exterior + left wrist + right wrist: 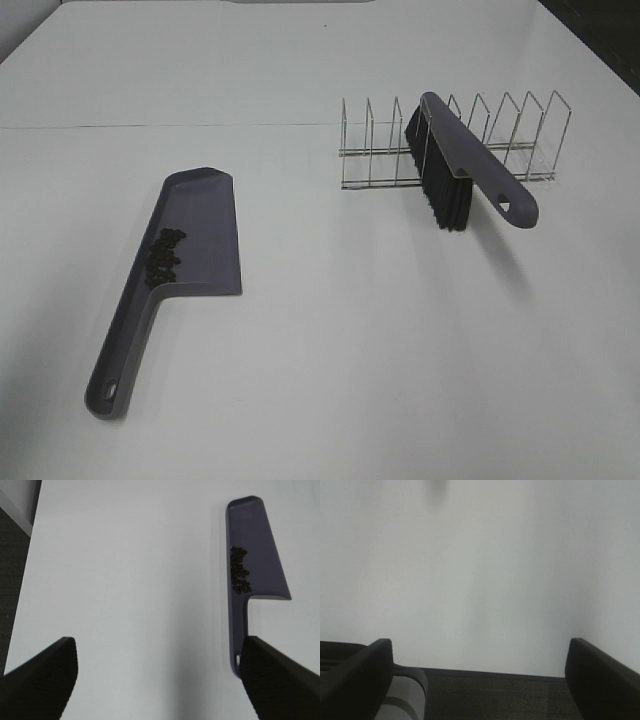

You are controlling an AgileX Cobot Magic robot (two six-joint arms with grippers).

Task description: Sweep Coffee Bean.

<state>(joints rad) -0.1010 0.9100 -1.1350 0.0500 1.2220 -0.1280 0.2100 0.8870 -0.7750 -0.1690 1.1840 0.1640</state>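
A grey-purple dustpan (205,225) lies flat on the white table at the left, handle toward the front. The coffee beans (164,255) sit in a small dark cluster inside the pan by its left wall. The brush (472,165) leans in the wire rack at the right, black bristles (440,195) down. Neither gripper shows in the exterior view. In the left wrist view my left gripper (160,645) is open and empty, with the dustpan (257,540) and the beans (240,570) ahead; its handle end lies next to one finger (280,680). My right gripper (480,645) is open and empty over bare table.
A wire dish rack (520,125) stands at the back right and holds the brush. The right wrist view shows the table edge (495,672) with dark floor (495,697) beyond it. The left wrist view shows the table's side edge (22,575) and dark floor.
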